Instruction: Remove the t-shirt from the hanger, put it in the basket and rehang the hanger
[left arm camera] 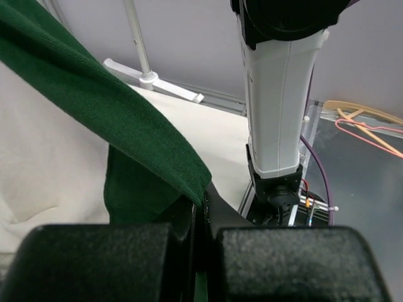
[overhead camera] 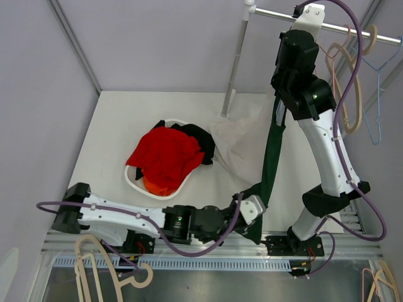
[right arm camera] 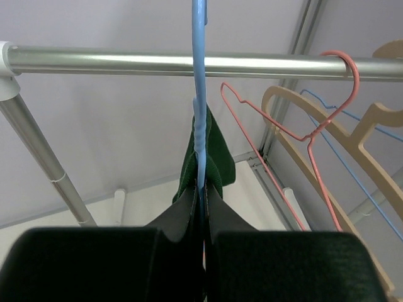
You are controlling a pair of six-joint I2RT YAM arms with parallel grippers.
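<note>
A dark green t-shirt (overhead camera: 272, 157) hangs stretched from the rail down toward the table's near edge. It sits on a blue hanger (right arm camera: 199, 94) hooked over the metal rail (right arm camera: 157, 63). My right gripper (right arm camera: 203, 192) is shut on the blue hanger's neck just under the rail, with the shirt's collar (right arm camera: 217, 157) bunched beyond the fingertips. My left gripper (left arm camera: 203, 204) is shut on the shirt's lower hem (left arm camera: 126, 126) well above the table's front; it also shows in the top view (overhead camera: 257, 211).
A white basket (overhead camera: 135, 181) holds red and black clothes (overhead camera: 165, 157). A cream cloth (overhead camera: 236, 145) lies by the rack pole (overhead camera: 234, 63). Pink (right arm camera: 277, 119), wooden (right arm camera: 327, 151) and blue hangers hang further right on the rail. A wooden hanger (overhead camera: 94, 258) lies front left.
</note>
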